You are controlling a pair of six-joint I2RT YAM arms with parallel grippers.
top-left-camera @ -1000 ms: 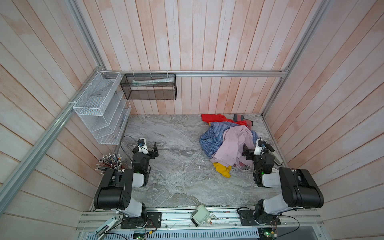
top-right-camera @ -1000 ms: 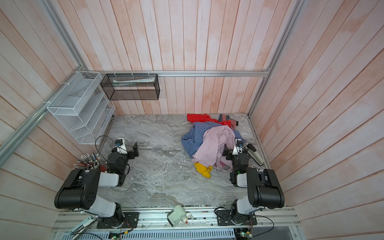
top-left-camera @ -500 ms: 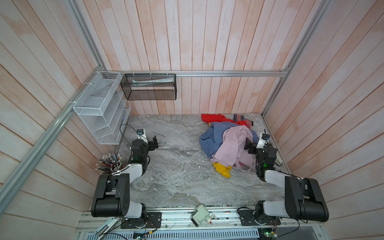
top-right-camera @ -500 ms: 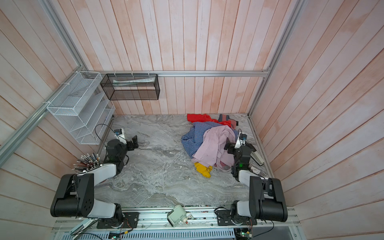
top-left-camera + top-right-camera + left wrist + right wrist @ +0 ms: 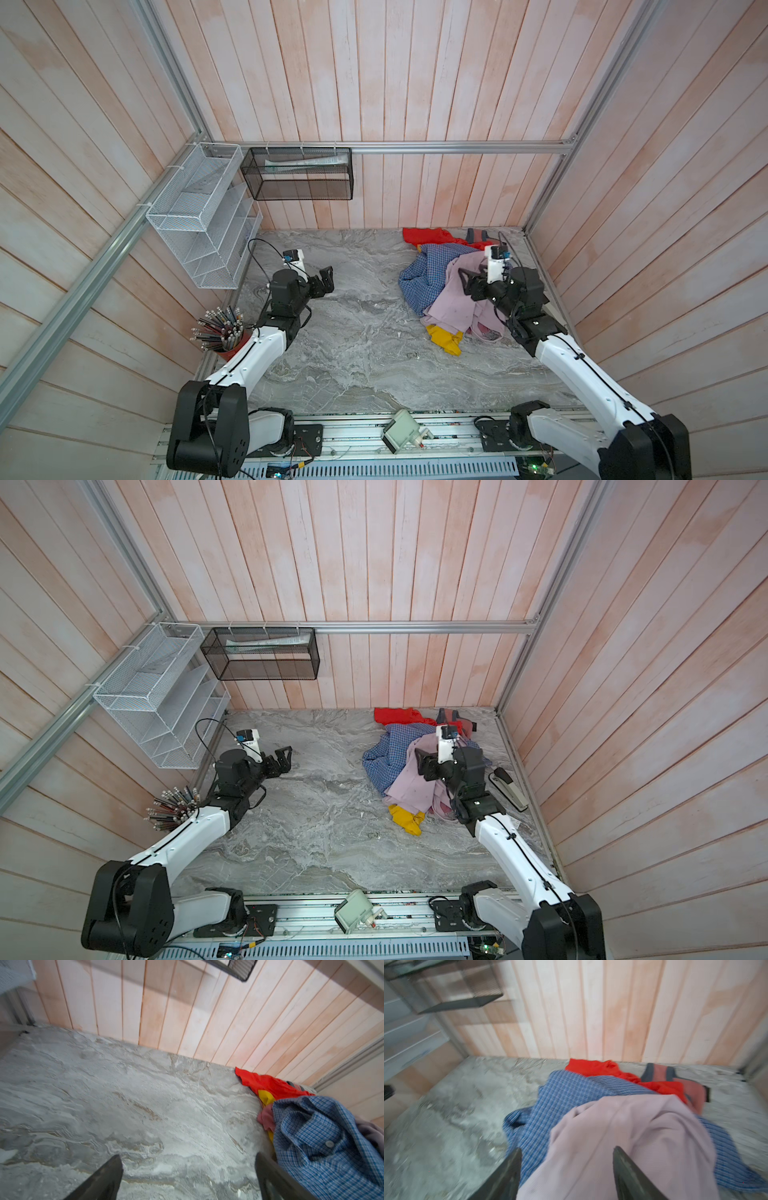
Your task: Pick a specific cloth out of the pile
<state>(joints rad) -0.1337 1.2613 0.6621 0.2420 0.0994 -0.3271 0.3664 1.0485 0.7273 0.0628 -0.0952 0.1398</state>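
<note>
The pile [image 5: 451, 282] lies at the back right of the marble table: a blue checked shirt [image 5: 422, 274], a lilac-pink shirt [image 5: 455, 301] on top, a red-orange cloth [image 5: 428, 239] and a small grey-and-pink piece [image 5: 478, 235] behind. The yellow cloth [image 5: 446, 338] [image 5: 407, 818] pokes out from under the lilac shirt at the pile's near edge; a yellow strip [image 5: 265, 1096] also shows under the red cloth. My right gripper [image 5: 466, 282] [image 5: 566, 1150] hovers open over the lilac shirt, holding nothing. Left of the pile, over bare table, my left gripper [image 5: 327, 280] [image 5: 188, 1159] is open and empty.
A white wire rack [image 5: 199, 216] and a black mesh basket [image 5: 299, 178] hang at the back left. A cup of pencils [image 5: 222, 332] stands by the left arm. A stapler [image 5: 511, 789] lies by the right wall, right of the pile.
Both arms have stretched forward from a folded pose. The right gripper rose over the pile and its jaws narrowed a little. The left gripper moved toward the table's middle.
</note>
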